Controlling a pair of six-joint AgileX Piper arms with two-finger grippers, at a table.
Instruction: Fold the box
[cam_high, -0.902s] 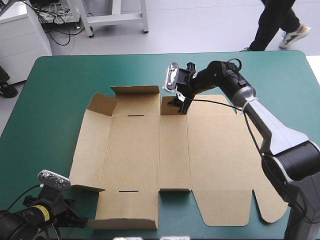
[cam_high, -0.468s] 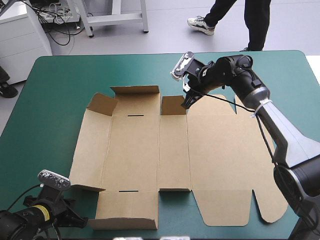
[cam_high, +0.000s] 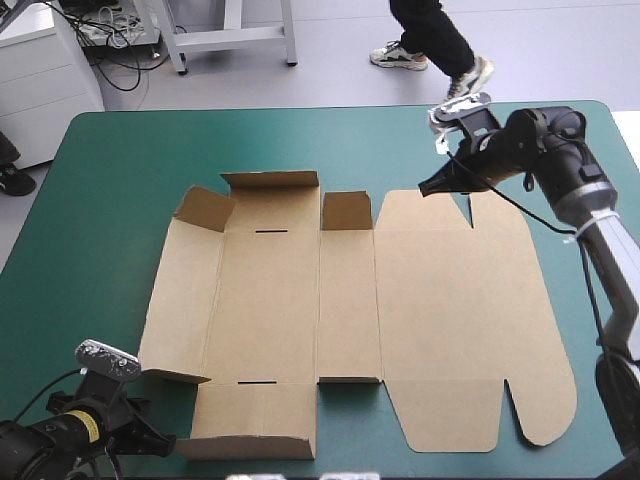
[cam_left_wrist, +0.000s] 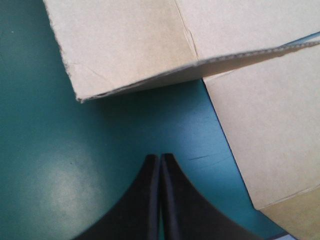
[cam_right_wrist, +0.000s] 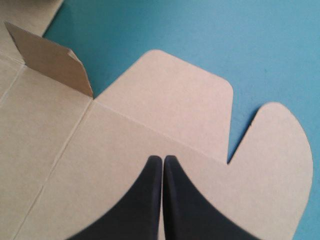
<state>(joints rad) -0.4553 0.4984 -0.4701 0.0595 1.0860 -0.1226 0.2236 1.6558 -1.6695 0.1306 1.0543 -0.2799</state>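
Observation:
The brown box (cam_high: 350, 310) lies as a cut sheet spread flat on the teal-green cover. Three short flaps stand up: two on its far edge (cam_high: 270, 182) (cam_high: 347, 211) and one at the far left corner (cam_high: 205, 208). My right gripper (cam_high: 428, 187) hangs shut and holds nothing, well above the rounded far flap (cam_right_wrist: 170, 100). In the right wrist view its tips (cam_right_wrist: 163, 160) meet over the board, with the upright flap (cam_right_wrist: 50, 60) off to the side. My left gripper (cam_high: 160, 440) is shut and low at the box's near left corner. Its tips (cam_left_wrist: 160, 159) are just above the cover just short of a slightly lifted flap (cam_left_wrist: 150, 45).
The teal-green cover (cam_high: 110, 200) shows on every side of the sheet, widest on the left and along the far edge. The table's far right corner lies close behind the right arm. A second flap (cam_left_wrist: 270, 125) lies flat beside the left gripper.
The right gripper was open at the middle far flap earlier. It has shut and swung right, toward the far right corner. The flap stays upright. The left arm has not moved.

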